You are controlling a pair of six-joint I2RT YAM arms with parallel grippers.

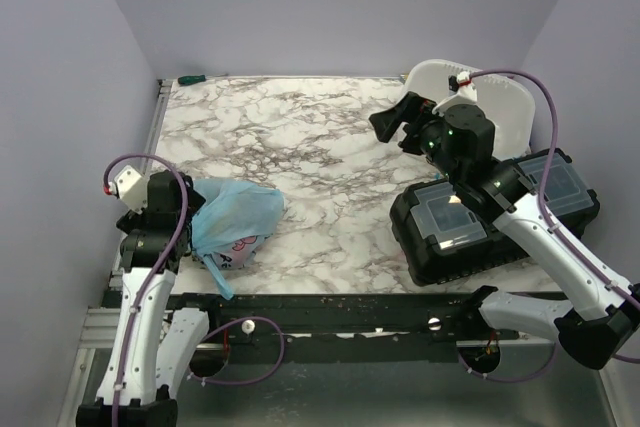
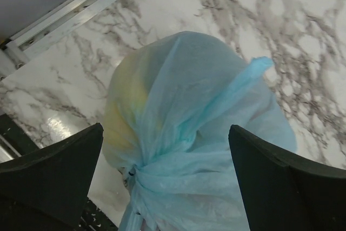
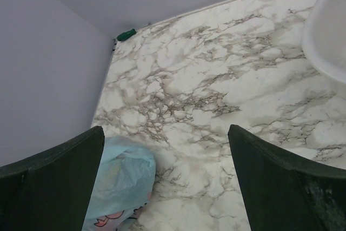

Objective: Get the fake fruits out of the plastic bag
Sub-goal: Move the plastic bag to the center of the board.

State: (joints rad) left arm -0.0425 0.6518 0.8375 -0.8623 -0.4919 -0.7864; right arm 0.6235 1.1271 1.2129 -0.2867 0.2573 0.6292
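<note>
The light-blue plastic bag (image 1: pixel 235 218) lies on the marble table at the left, its neck knotted and a pink cartoon print near the front. The fake fruits are hidden inside; only a yellow tint (image 2: pixel 127 98) shows through the film. My left gripper (image 1: pixel 195 219) is open, its fingers (image 2: pixel 57 171) still above the bag's left side, short of the knot (image 2: pixel 162 177), not closed on it. My right gripper (image 1: pixel 395 125) is open and empty, held high over the table's right rear, far from the bag (image 3: pixel 121 185).
A white tub (image 1: pixel 500 97) stands at the back right, behind the right arm. A black case with clear lids (image 1: pixel 490 212) sits at the right front. A small green object (image 1: pixel 190 78) lies at the far left corner. A metal rail (image 1: pixel 150 157) edges the table's left side.
</note>
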